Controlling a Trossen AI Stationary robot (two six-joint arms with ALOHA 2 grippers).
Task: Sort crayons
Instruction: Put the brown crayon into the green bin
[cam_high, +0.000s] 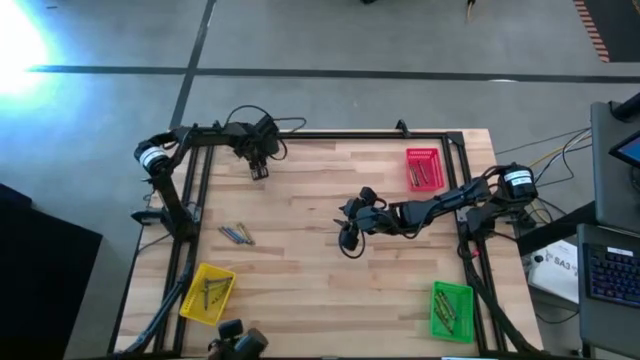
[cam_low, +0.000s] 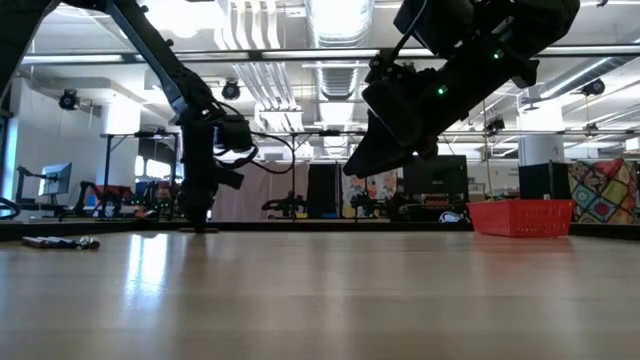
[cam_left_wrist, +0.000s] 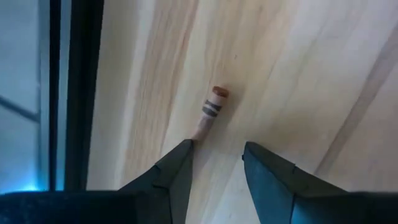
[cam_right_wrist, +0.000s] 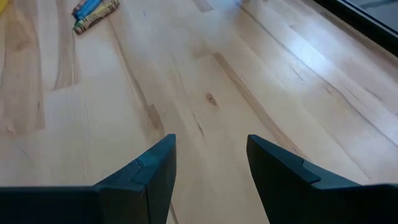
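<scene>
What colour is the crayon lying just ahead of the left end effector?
Orange-brown, with dark bands near its end; the crayon shows best in the left wrist view.

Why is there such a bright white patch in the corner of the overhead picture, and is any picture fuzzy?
High view: light glares off the floor at the upper left corner. Low view: ceiling lights reflect on the table, and the near arm is a dark silhouette. Left wrist view: the orange crayon looks slightly soft.

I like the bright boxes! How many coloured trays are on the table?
3. The red tray is at the far right, the yellow tray at the near left corner, and the green tray at the near right corner. None seems hidden.
</scene>
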